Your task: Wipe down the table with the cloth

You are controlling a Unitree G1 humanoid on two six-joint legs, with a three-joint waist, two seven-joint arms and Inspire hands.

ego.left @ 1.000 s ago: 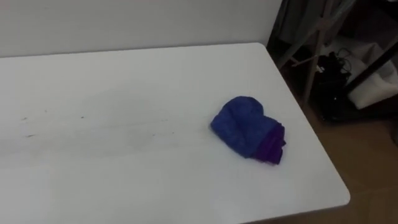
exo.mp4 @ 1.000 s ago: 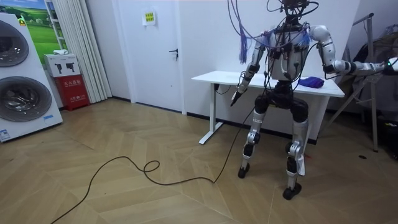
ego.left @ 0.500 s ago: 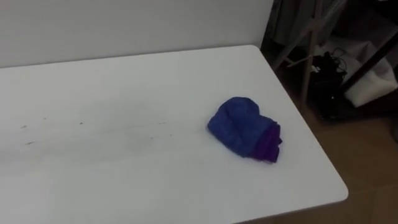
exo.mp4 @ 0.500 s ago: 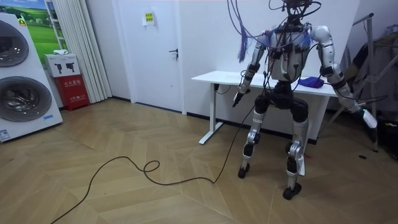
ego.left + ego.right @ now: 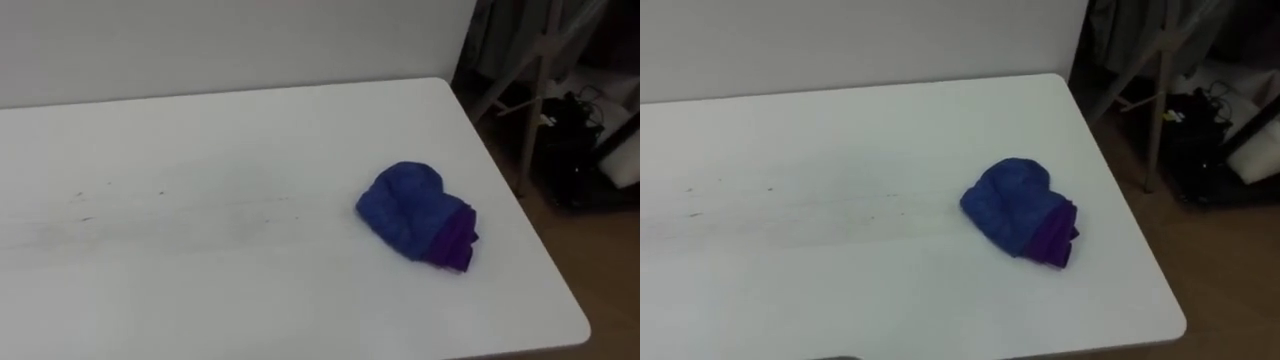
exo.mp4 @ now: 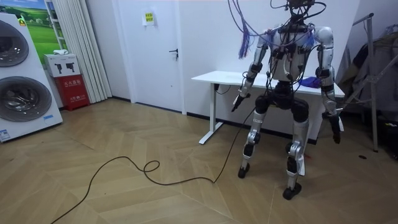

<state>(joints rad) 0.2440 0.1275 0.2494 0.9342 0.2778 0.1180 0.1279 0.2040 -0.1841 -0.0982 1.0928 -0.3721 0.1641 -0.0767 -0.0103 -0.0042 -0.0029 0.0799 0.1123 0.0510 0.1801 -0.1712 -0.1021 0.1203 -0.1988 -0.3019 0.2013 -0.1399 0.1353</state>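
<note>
Blue-and-purple cloth point(image 5: 415, 212) lies bunched right of centre on the white table point(image 5: 200, 130), touched by neither hand. The left hand point(image 6: 238, 102) and right hand point(image 6: 336, 132) hang at the robot's sides, both spread open. A reach could shove the cloth off the right edge onto the wood floor point(image 6: 124, 186), leaving the faint marks point(image 5: 120, 195) at mid-left unwiped.

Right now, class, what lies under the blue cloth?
Purple fabric pokes out from beneath the blue cloth at its right edge, both on the white table. Whatever else it covers is hidden.
</note>
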